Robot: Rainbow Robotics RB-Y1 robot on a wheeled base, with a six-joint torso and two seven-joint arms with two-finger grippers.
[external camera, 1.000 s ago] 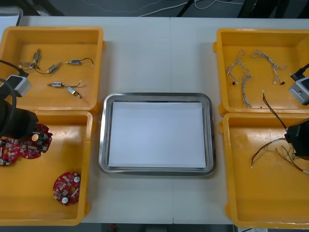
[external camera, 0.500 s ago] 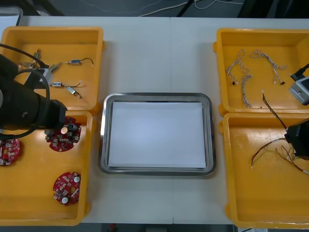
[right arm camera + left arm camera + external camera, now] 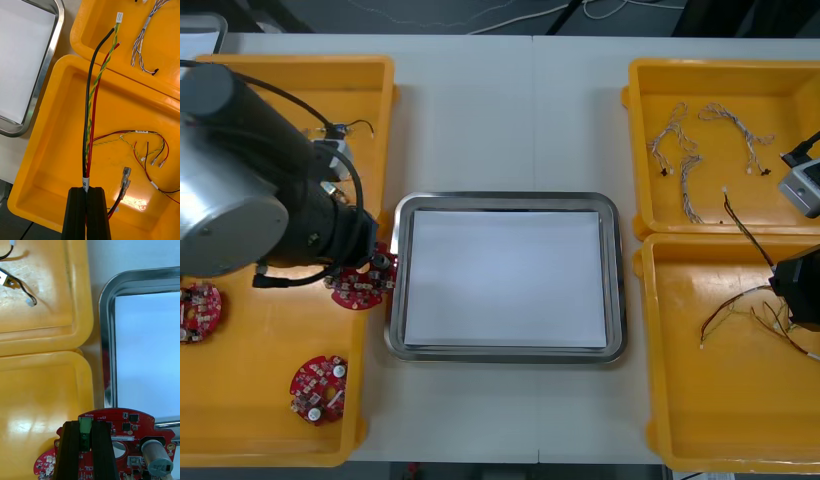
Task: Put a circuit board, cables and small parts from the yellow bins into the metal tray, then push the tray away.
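My left gripper is shut on the green connector of a round red circuit board. It holds the board over the gap between the near left yellow bin and the left rim of the metal tray. In the front view the board hangs just left of the tray, which is white inside. My right gripper is shut on a bundle of black, red and yellow cables above the near right bin. The bundle reaches over the far right bin.
Two more red boards lie in the near left bin. Twisted blue and white cables lie in the far right bin, loose red and yellow cables in the near right one. A wired small metal part lies in the far left bin.
My left arm has carried the circuit board to the right, from over the near left bin to the tray's left rim. The right arm and its cable bundle have not moved.
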